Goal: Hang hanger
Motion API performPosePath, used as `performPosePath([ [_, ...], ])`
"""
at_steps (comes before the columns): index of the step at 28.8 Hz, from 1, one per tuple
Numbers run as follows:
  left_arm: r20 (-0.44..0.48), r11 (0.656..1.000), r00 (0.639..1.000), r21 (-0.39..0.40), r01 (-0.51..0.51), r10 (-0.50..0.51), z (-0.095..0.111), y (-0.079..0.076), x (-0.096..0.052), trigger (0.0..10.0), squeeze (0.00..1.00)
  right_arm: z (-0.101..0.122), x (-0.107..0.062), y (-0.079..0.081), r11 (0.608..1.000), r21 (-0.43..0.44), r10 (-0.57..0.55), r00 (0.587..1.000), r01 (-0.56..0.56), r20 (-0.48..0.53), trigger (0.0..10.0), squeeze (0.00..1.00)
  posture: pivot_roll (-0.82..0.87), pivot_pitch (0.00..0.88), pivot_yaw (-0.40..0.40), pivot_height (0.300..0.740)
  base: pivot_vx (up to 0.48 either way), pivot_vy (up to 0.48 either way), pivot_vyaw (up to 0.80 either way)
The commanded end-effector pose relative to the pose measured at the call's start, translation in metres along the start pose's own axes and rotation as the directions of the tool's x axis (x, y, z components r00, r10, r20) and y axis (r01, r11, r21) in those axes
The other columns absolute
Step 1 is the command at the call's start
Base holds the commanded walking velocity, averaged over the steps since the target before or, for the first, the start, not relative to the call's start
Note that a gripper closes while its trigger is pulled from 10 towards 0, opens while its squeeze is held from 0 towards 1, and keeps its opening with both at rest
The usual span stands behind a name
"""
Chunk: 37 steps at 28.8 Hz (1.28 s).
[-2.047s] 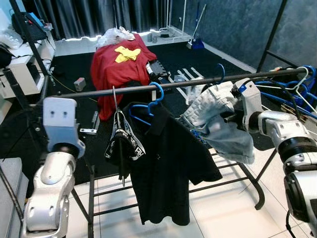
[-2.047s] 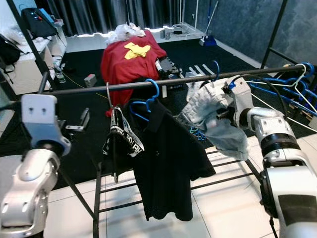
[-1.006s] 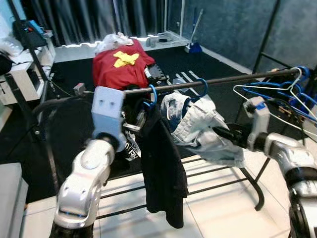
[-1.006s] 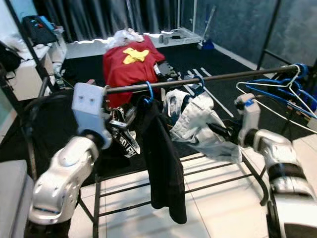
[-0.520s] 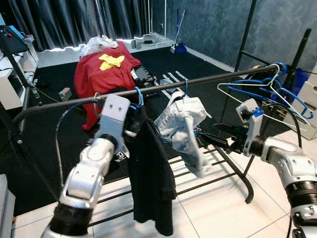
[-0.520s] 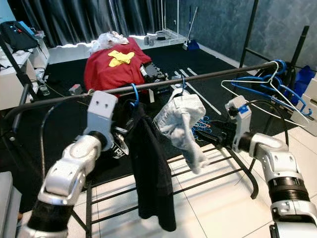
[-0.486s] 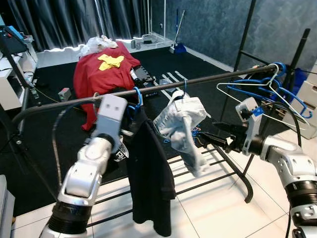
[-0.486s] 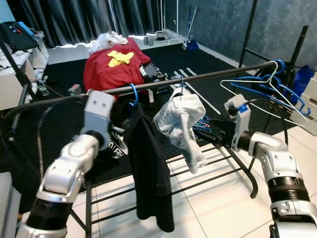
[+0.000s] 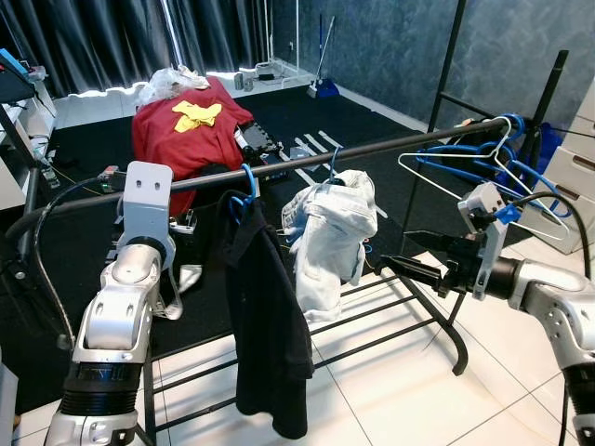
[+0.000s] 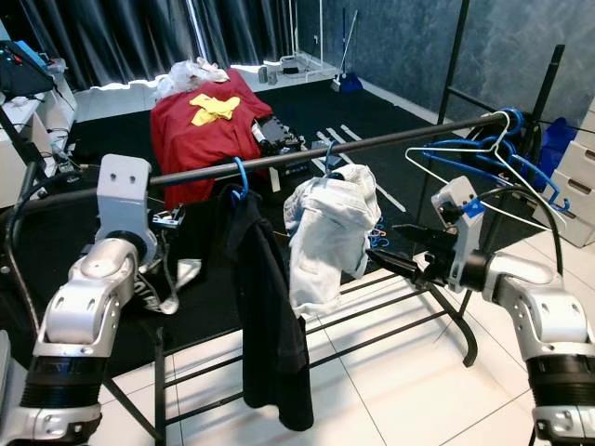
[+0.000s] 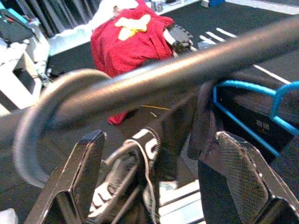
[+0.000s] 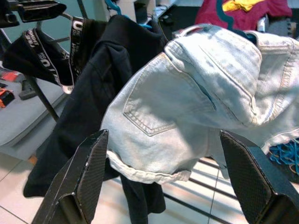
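— Where was the hanger?

— Its blue hook (image 9: 332,160) sat over the clothes rail (image 9: 390,144), the pale denim shorts (image 9: 327,237) hanging from it beside the black shirt (image 9: 265,325).

— And the grippers?

— The right gripper (image 9: 405,255) stood wide and empty just clear of the shorts; the left gripper (image 11: 159,186) was wide too, close under the rail's other end.

— So which step?

— Hanging looked done, I'd judge. Next: draw the right arm away without snagging denim.

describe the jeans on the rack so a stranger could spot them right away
Find the long dark rail crossing the room. Near its middle, beside a black shirt, hang the pale denim jeans, bunched on a hanger: the lightest garment there.
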<state>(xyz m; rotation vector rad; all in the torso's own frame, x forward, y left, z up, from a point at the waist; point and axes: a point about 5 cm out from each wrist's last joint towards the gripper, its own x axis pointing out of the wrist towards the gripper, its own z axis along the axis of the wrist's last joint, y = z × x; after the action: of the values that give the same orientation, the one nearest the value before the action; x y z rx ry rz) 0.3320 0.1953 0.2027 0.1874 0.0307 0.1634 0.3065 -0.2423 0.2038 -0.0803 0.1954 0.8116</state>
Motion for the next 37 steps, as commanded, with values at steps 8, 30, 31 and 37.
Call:
performPosePath([
  [8,-0.114,0.993,0.988,0.043,0.113,-0.108,-0.028,-0.009,-0.003,10.0,0.0,0.0,-0.008,0.003,1.0,0.01,-0.027,1.0,0.027,-0.009,10.0,0.0,-0.26,0.0,0.03,0.74,0.0,0.0,0.0],
  [30,-0.044,0.997,0.996,0.022,-0.079,0.08,-0.027,0.032,-0.017,10.0,0.0,-0.001,-0.005,0.01,1.0,0.007,-0.016,0.999,0.016,-0.036,10.0,0.0,-0.24,0.0,0.025,0.74,0.0,0.0,0.0],
  [31,-0.013,0.998,0.998,0.016,-0.069,0.069,-0.021,0.029,-0.017,10.0,0.0,-0.001,-0.007,0.01,1.0,0.007,-0.019,0.999,0.019,-0.038,10.0,0.0,-0.24,0.0,0.027,0.74,0.0,0.0,0.0],
  [37,-0.024,0.998,0.998,0.027,-0.053,0.053,-0.026,0.027,-0.018,10.0,0.0,-0.002,-0.008,0.01,0.999,-0.001,-0.035,0.998,0.035,-0.049,10.0,0.0,-0.25,0.0,0.029,0.74,0.0,0.0,0.0],
])
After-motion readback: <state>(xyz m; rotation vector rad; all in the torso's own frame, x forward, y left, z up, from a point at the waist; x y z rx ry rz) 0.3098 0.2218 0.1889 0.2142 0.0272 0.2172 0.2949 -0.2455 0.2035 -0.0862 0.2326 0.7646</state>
